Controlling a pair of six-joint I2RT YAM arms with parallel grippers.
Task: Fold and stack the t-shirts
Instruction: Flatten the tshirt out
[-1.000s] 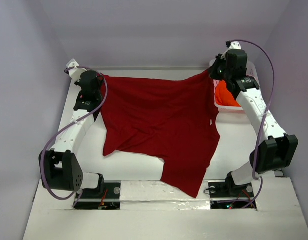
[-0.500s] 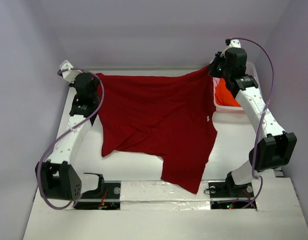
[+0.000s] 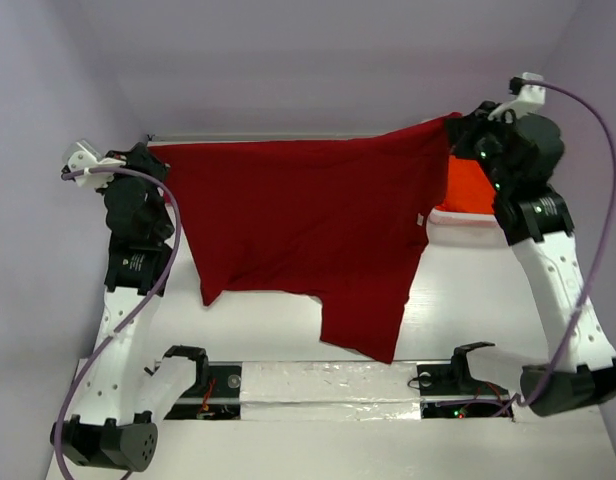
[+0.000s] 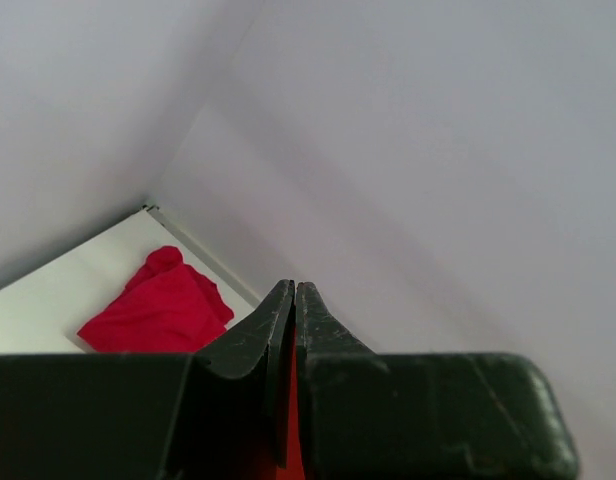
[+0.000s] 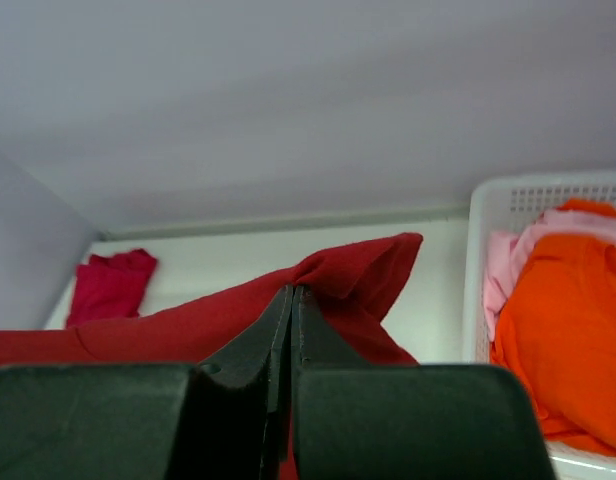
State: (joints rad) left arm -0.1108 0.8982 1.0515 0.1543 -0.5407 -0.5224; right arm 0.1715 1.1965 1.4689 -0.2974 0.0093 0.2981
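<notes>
White tabletop (image 3: 468,290) lies under everything, and above it the dark red shirt (image 3: 308,220) is stretched like a banner, its top edge pulled taut along the far side and its body hanging down toward the arm bases. Whether the lowest flap touches the surface I cannot tell. At the far right stands a white lattice basket (image 5: 548,195) holding the orange shirt (image 5: 558,340) with the pale pink shirt (image 5: 508,275) tucked against it. A crimson shirt (image 4: 158,305) lies crumpled in the far left corner. The left gripper (image 3: 153,152) is clamped on one end of the taut edge, with only a sliver of red showing between its closed jaws in the wrist view. The right gripper (image 5: 291,292) is pinched on a fold at the other end. So the shirt's long axis runs straight from one gripper to the other, the cloth lying inward from each, neither arm nearer than the other. Laying it flat will probably need both to lower together and evenly, or the cloth will skew.
</notes>
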